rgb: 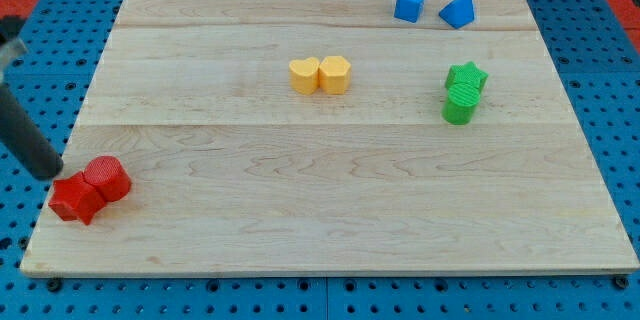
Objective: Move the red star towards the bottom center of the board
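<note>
My tip [52,173] sits just left of the red star [75,200] at the counter's [330,220] bottom-left corner, clear of the red cylinder [107,178]; placed for pushing rightward. No end effector, just a rod.

A pale wooden board [330,200] is carrying every block. A red star [74,200] and a red cylinder [107,178] are sitting touching at its lower left. Two yellow blocks [320,75] are touching near the centre. Two green blocks [464,92] are lying right of them, and two blue blocks [433,6] are resting along the top.
</note>
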